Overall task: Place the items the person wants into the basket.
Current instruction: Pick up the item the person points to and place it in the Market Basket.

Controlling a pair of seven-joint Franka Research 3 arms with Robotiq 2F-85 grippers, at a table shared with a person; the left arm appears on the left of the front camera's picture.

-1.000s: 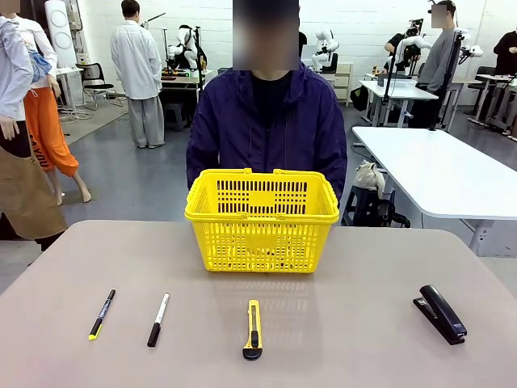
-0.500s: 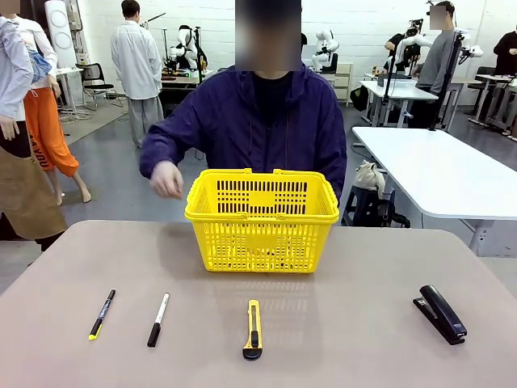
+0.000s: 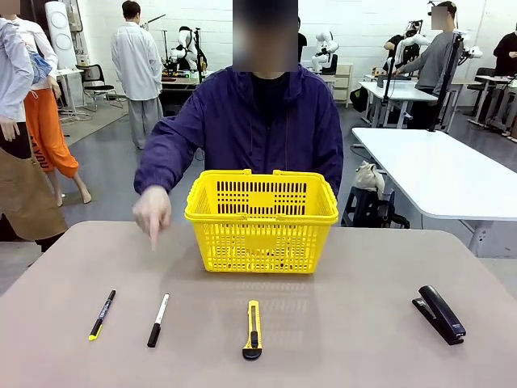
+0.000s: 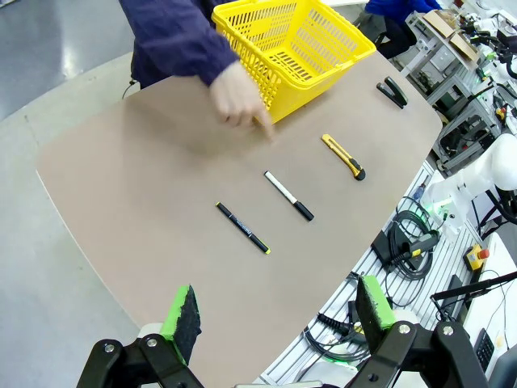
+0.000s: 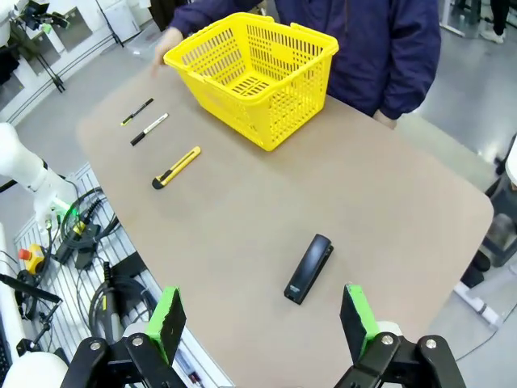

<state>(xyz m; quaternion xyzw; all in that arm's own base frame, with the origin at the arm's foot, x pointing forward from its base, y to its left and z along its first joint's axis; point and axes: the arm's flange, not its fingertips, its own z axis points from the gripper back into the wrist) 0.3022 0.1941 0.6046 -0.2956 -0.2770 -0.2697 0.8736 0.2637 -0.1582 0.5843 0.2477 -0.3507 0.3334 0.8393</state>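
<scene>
A bright yellow plastic shopping basket (image 3: 260,246) with lattice sides stands upright on the beige worktop (image 3: 355,267), at the middle of its far edge. Directly behind it stands the person (image 3: 266,129) in a dark navy-purple jacket. The person's hand (image 3: 152,212) hangs over the worktop beside the basket, toward the left edge. Its forefinger points down, on the far side of the white marker pen with black cap (image 3: 158,319) and not touching it.

The marker lies in a row along the near edge. A black pen with yellow end (image 3: 101,314) lies toward the near left corner, and a yellow-and-black utility knife (image 3: 253,329) lies at the middle. The black stapler (image 3: 439,314) lies well apart, toward the near right corner.

The left gripper (image 4: 279,311) hangs off the worktop's left edge with jaws spread wide and empty. The right gripper (image 5: 261,317) hovers above the near right corner, also wide open and holding nothing.
</scene>
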